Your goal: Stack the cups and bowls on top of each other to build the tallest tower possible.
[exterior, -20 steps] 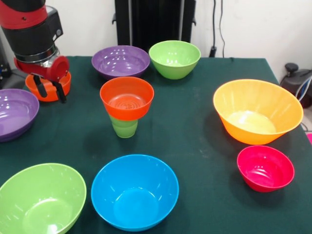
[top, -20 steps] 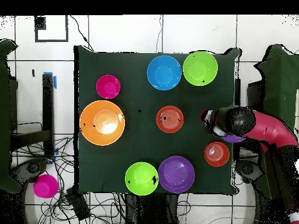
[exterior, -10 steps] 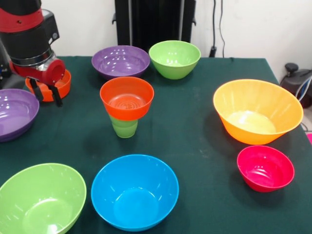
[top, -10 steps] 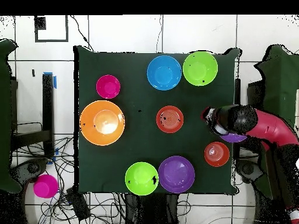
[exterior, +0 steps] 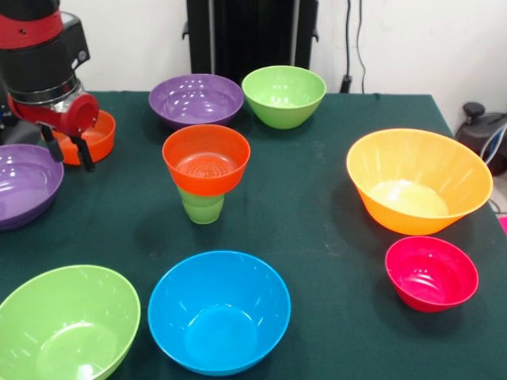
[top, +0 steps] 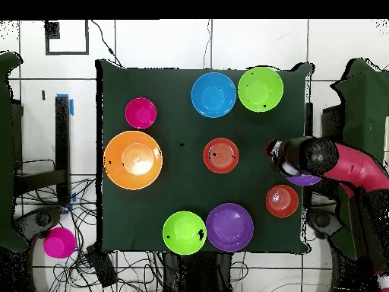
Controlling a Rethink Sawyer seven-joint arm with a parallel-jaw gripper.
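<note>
Glossy plastic bowls (exterior: 219,311), matt green tablecloth (exterior: 317,206)

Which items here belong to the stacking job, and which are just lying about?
Job: light-green cup carrying an orange-red bowl; loose bowls: blue, large orange, pink-red, two lime-green, two purple, small orange-red.
Lying about: pink bowl on the floor, cables.

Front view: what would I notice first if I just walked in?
Probably the little tower mid-table: a small orange-red bowl sitting on a light-green cup. Then the big orange bowl at the right, and the red and black arm with its gripper open, between a purple bowl and another orange-red bowl.
</note>
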